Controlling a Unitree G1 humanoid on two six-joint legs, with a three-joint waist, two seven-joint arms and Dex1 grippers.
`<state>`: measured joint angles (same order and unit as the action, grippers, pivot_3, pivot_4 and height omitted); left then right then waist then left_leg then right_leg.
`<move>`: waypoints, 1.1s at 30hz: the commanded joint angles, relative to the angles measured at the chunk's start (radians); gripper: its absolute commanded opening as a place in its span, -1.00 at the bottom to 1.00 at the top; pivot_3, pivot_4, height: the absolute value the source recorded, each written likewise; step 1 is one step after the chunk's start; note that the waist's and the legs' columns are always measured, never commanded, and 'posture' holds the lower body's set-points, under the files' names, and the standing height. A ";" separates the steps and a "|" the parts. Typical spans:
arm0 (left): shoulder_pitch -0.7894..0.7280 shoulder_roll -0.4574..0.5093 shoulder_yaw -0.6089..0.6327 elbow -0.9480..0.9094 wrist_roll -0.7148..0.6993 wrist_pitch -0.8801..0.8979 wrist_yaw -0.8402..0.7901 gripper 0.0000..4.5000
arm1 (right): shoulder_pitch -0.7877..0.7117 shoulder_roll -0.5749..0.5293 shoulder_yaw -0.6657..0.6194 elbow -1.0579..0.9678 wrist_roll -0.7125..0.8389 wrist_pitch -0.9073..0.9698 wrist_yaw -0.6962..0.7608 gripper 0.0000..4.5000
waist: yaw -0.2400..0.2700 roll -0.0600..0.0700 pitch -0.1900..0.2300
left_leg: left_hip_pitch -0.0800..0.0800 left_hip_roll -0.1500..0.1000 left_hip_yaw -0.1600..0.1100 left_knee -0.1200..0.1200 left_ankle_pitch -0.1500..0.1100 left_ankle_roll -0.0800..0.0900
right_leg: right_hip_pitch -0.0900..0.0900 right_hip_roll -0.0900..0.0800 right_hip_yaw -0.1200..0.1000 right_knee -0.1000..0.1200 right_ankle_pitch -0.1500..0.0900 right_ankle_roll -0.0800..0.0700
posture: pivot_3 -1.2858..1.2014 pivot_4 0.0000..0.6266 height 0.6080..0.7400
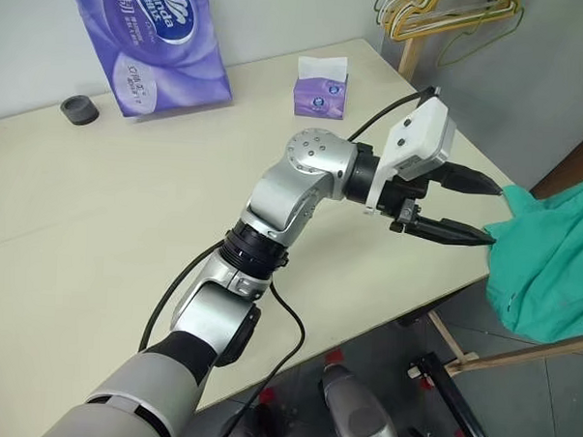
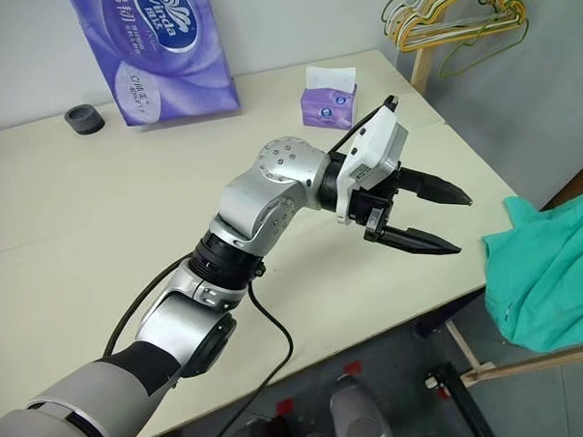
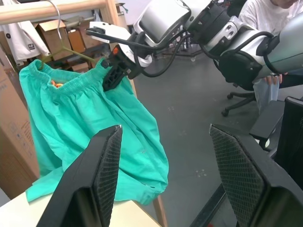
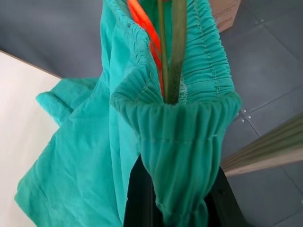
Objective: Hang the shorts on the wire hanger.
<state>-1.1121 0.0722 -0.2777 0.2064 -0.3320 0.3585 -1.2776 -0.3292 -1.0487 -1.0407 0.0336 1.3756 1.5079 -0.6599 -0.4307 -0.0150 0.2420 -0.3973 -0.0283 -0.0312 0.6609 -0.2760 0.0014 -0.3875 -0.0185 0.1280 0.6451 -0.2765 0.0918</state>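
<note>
"Vinda" on big purple tissue pack (image 1: 149, 38); rest illegible

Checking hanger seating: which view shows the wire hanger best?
Left wrist view: the hanger hooks over a wooden rail and enters the shorts' waistband. Right wrist view shows only a wire stretch inside the waistband. In the eye views it is out of frame.

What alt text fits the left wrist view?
Teal shorts hang by their gathered waistband on a thin olive wire hanger hooked over a wooden rail, with the right hand pinching the waistband's near end. The left hand's two black fingers stand open in the foreground.
</note>
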 commanded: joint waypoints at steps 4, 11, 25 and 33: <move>-0.010 0.005 -0.020 -0.044 -0.005 -0.013 -0.012 0.38 | 0.090 0.056 -0.047 -0.103 0.111 -0.011 -0.063 -1.00 | 0.009 -0.004 0.002 | -0.001 0.001 -0.001 0.000 0.000 0.000 | 0.000 0.001 -0.001 -0.001 0.000 0.000 | -0.37 -0.12 1.00; -0.012 0.001 -0.024 -0.051 -0.018 -0.007 -0.010 0.38 | 0.124 0.022 -0.034 -0.107 0.134 -0.083 -0.074 -1.00 | 0.017 -0.005 0.003 | -0.001 0.001 -0.001 0.000 -0.001 0.000 | 0.000 0.001 -0.001 -0.001 0.000 0.000 | -0.37 -0.12 1.00; -0.010 -0.003 -0.030 -0.046 -0.047 -0.011 -0.052 0.39 | 0.251 -0.027 -0.038 -0.191 0.278 -0.228 -0.177 0.39 | 0.016 -0.004 0.003 | 0.000 0.000 0.002 0.000 -0.001 0.000 | -0.001 0.000 0.002 -0.001 0.000 0.000 | -0.38 -0.14 1.00; -0.017 -0.011 -0.052 0.034 0.012 -0.054 -0.028 0.39 | 0.361 -0.088 -0.072 -0.311 0.315 -0.284 -0.196 0.98 | 0.016 -0.004 0.003 | -0.001 0.000 0.003 0.000 -0.001 0.000 | -0.001 0.000 0.002 -0.002 0.000 0.000 | -0.38 -0.18 1.00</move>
<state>-1.1104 0.0704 -0.3200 0.2414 -0.3318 0.3344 -1.3157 0.0260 -1.1088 -1.0677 -0.2431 1.6734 1.2514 -0.8531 -0.4143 -0.0193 0.2454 -0.3983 -0.0284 -0.0286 0.6607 -0.2766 0.0018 -0.3888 -0.0184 0.1304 0.6430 -0.2766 0.0922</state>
